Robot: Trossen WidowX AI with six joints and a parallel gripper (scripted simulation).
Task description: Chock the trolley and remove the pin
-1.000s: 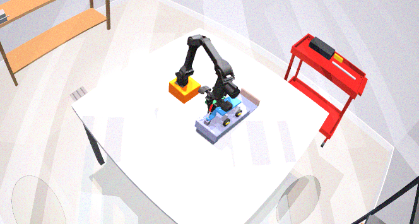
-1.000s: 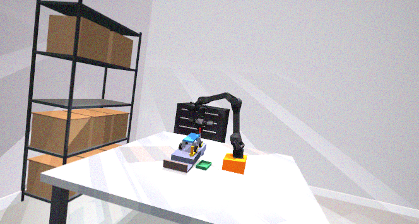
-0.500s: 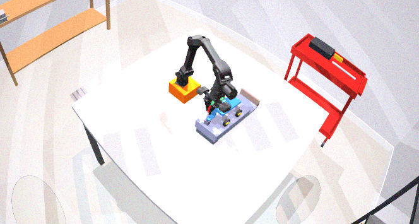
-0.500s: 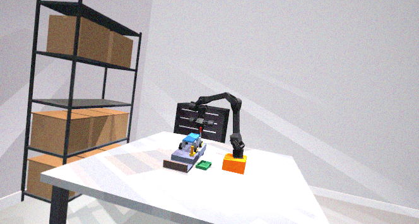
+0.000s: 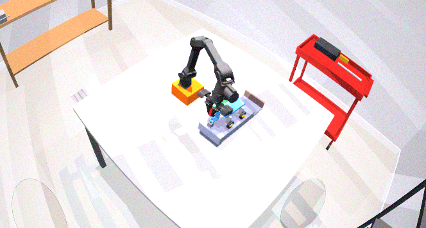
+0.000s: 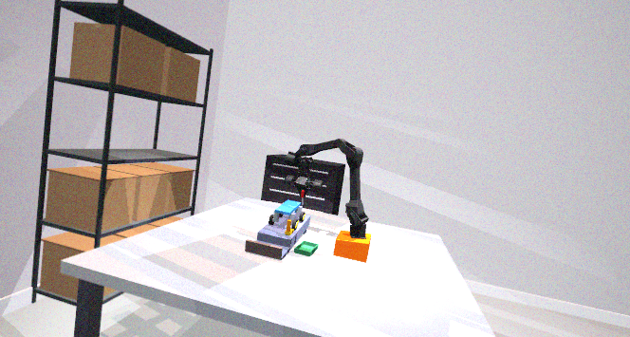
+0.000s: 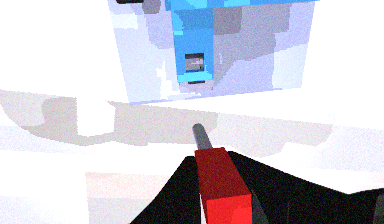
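My gripper point(image 5: 210, 108) point(image 6: 303, 189) point(image 7: 209, 162) is shut on the red-headed stop pin point(image 5: 210, 112) point(image 6: 303, 195) point(image 7: 208, 142). The pin's grey shaft hangs free above the table, clear of the square hole point(image 7: 194, 62) in the trolley's tongue. The blue trolley point(image 5: 237, 106) point(image 6: 287, 208) point(image 7: 193, 25) stands on the grey ramp point(image 5: 219, 140) point(image 6: 273, 238) point(image 7: 259, 70). The yellow chock point(image 6: 288, 227) stands upright at the downhill side of a near wheel; whether they touch is too small to tell. The green tray point(image 6: 305, 250) lies beside the ramp, mostly hidden by the arm in the top view.
The ramp has a brown end board point(image 5: 254, 99) point(image 6: 263, 249) at its downhill end. The arm's orange base block point(image 5: 187, 94) point(image 6: 352, 247) stands on the table point(image 5: 128, 116) point(image 6: 379, 286), on the same side of the ramp as the tray.
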